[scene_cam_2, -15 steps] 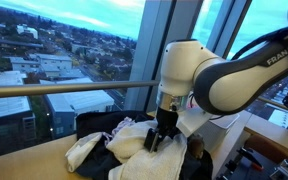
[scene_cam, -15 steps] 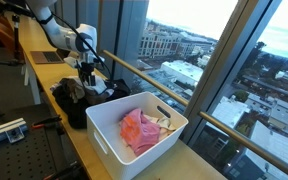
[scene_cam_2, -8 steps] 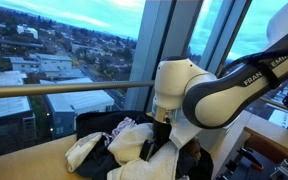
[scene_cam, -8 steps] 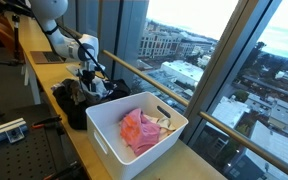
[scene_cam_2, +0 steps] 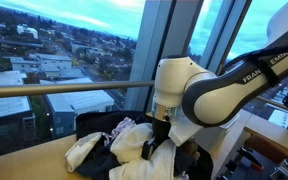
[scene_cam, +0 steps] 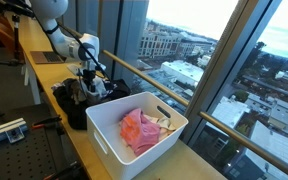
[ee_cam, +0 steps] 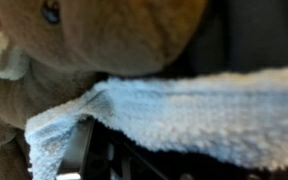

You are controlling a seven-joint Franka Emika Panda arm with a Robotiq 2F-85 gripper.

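Observation:
My gripper (scene_cam: pixel 88 80) is pressed down into a heap of clothes (scene_cam: pixel 76 102) on the long counter. Its dark fingers sink into a white fleecy cloth (scene_cam_2: pixel 132 140) on top of dark garments, at the gripper (scene_cam_2: pixel 156 147). In the wrist view the same white fleecy cloth (ee_cam: pixel 184 112) fills the middle and hides part of the jaws. A brown plush toy (ee_cam: pixel 114 35) lies behind it. How the jaws stand on the cloth is hidden.
A white plastic bin (scene_cam: pixel 101 140) stands on the counter beside the heap and holds a pink cloth (scene_cam: pixel 139 130) and a pale item. A large window with a wooden rail (scene_cam_2: pixel 64 90) runs along the counter's far edge.
The arm has come down from above the heap into the white cloth. The gripper, open before, is now closing.

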